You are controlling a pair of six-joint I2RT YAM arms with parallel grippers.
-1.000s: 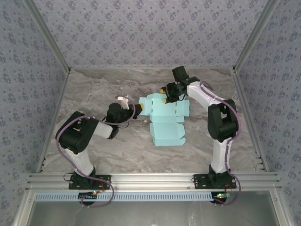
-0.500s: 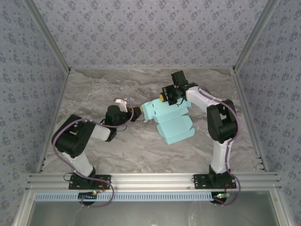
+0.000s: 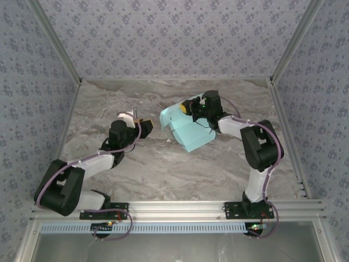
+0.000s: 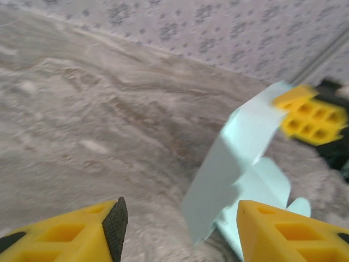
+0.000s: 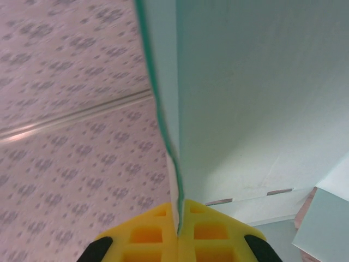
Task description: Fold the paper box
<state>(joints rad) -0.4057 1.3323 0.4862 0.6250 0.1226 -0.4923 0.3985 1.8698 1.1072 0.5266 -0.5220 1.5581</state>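
While the right gripper (image 5: 178, 221) pinches the far edge of the paper box (image 3: 191, 134), tilted up at the table's (image 3: 109, 103) far middle, the left gripper (image 3: 144, 124) hangs just left of it, jaws parted, holding nothing.

The paper box (image 3: 188, 131), pale aqua-blue thin card with tabbed flaps, sits just right of centre in the top view, partly folded and tilted, its lower edge on the desk (image 3: 109, 98).
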